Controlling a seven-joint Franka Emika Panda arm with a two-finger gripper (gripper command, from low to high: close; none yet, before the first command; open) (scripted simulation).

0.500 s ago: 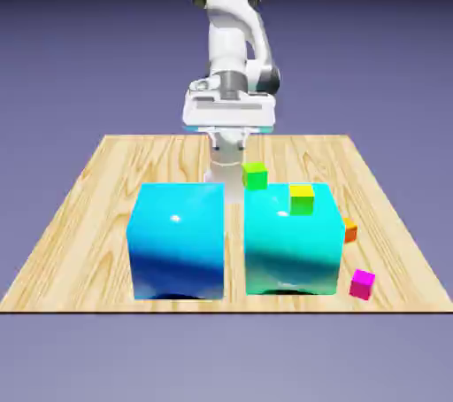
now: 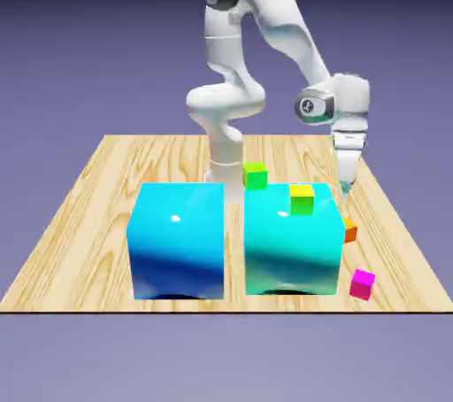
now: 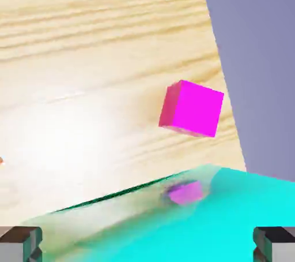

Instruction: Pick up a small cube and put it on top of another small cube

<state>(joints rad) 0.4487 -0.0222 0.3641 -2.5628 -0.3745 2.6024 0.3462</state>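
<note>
Well, the white two-finger gripper (image 2: 346, 189) hangs point-down over the exterior view's right part of the pale wooden tabletop (image 2: 80, 250), its fingers spread wide with nothing between them. And there's the target, the tiny plain orange cube (image 2: 350, 230), on the wood beside the large glossy cyan block (image 2: 292, 254), between that block and the tabletop's right edge as the exterior view has it. It's a snug spot, and that looks like the danger! Come down a touch too close to the block and a finger could knock its side or catch its upper edge, because the gap next to the cube seems slight.

Over to the hand view, where only an orange sliver peeps in at the left border, so the aim probably needs correcting. Drop straight down from here and the grasp might miss, or a fingertip might clip the cube and shove it away. The small magenta cube (image 2: 362, 285), nearer the tabletop's near right corner, sits far more prominently in that view; aiming by it would fetch the wrong piece.

As for the orange one, it's a lovely flat, unpatterned orange, brighter on top and deeper on the sides, crisp at the corners. It's dwarfed by the cyan block, which hides part of it from the exterior view, and it seems to rest flat on the wood.
</note>
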